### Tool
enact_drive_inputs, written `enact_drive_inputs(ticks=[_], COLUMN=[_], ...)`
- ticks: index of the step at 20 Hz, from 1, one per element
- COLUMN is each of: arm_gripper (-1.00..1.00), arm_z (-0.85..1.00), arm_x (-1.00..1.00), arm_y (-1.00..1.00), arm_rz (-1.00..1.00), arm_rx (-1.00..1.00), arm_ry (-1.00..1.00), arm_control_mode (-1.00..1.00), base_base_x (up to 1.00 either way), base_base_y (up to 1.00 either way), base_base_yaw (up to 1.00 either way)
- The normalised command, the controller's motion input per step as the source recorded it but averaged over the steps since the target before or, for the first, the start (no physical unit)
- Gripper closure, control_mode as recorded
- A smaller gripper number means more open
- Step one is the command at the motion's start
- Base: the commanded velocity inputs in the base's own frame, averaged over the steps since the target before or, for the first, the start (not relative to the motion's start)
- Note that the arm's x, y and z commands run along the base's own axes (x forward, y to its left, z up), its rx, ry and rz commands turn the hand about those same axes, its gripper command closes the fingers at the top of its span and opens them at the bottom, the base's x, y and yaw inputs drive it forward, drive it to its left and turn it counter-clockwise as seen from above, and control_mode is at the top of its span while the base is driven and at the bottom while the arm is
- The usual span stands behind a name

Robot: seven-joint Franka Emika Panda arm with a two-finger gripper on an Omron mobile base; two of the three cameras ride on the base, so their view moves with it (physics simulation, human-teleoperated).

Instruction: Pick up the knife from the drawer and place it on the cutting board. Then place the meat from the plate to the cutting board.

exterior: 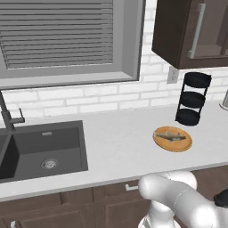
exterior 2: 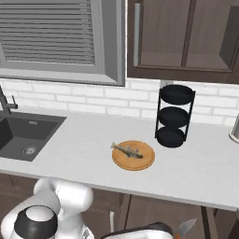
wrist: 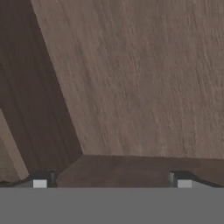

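The meat (exterior 2: pixel 127 150) lies across the middle of the round orange plate (exterior 2: pixel 145 163), which rests flat on the pale surface (exterior 2: pixel 84 140), just in front and to the left of the black three-tier rack (exterior 2: pixel 174 115). In the left base view the same plate (exterior: pixel 160 141) with the meat (exterior: pixel 171 136) sits right of the dark sink (exterior: pixel 40 151) and well apart from it.

A knife blade (exterior 2: pixel 186 227) shows at the bottom edge of the right base view, below the surface's front edge.

The tool (wrist: pixel 112 179) is down low, well below the plate and the meat, touching neither. In the hand view its two fingertips (wrist: pixel 40 180) stand spread wide with nothing between them, and brown wooden panels (wrist: pixel 140 78) that meet at a corner lie ahead of it.
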Motion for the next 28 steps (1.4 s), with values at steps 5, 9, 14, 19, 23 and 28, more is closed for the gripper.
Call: enact_drive_inputs(ticks=[5,9,14,19,23,28], arm_gripper=[-1.0,-1.0,-1.0,-1.0,-1.0,-1.0], arm_z=[0.76,0.55,-0.01,-0.14,-0.21,-0.17], arm_x=[0.19,0.94,0.39,0.32,0.46,0.2], arm_y=[-0.04,0.09,0.11,0.04,-0.01,-0.22], arm_rz=[-0.23,-0.18,-0.21,-0.26,-0.11,-0.02], arm_rx=[-0.06,-0.15,-0.27,-0.31,-0.18,-0.08], arm_ry=[0.0,0.0,-0.15,-0.08,0.21,0.3], arm_control_mode=[-1.0,-1.0,-1.0,-1.0,-1.0,-1.0], base_base_x=[0.0,0.0,0.0,0.0,0.0,0.0], base_base_y=[0.0,0.0,0.0,0.0,0.0,0.0], base_base_yaw=[0.0,0.0,0.0,0.0,0.0,0.0])
